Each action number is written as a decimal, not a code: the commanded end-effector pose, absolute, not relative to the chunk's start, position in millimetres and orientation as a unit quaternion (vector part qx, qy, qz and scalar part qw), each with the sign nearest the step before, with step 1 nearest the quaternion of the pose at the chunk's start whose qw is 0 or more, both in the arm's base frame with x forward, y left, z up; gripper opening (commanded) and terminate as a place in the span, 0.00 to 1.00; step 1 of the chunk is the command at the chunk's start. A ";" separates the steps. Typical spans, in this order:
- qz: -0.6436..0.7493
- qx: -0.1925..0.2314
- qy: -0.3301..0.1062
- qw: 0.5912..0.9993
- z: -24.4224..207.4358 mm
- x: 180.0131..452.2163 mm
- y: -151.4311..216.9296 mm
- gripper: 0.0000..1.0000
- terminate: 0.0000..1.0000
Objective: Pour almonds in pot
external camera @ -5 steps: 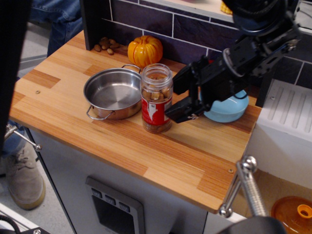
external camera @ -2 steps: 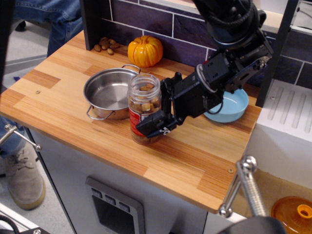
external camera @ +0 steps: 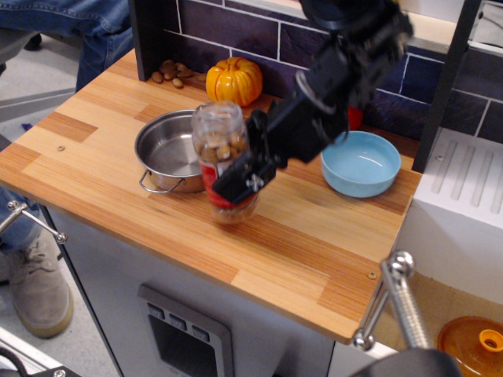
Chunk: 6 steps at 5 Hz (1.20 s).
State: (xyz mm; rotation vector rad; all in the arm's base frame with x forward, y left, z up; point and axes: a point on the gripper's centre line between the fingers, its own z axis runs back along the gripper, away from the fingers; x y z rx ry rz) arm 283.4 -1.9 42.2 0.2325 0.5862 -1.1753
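Tool (external camera: pixel 240 169) clamped on almond jar (external camera: pixel 221 161)

On the table (external camera: pixel 299 236), my claw (external camera: pixel 240 177) meets the almond jar (external camera: pixel 222 161) just right of the pot (external camera: pixel 173 149), pumpkin (external camera: pixel 234 80) behind, bowl (external camera: pixel 361 163) at right.

Toy kitchen: wooden counter (external camera: pixel 314 236), tiled backsplash (external camera: pixel 236 39).
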 end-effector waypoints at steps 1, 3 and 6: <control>-0.593 0.029 0.132 0.794 75.1 305.0 -1.5 0.00 0.00; -0.624 -0.133 0.033 0.769 100.4 303.9 -12.5 0.00 0.00; -0.623 -0.259 -0.059 0.736 126.1 293.3 -16.3 0.00 0.00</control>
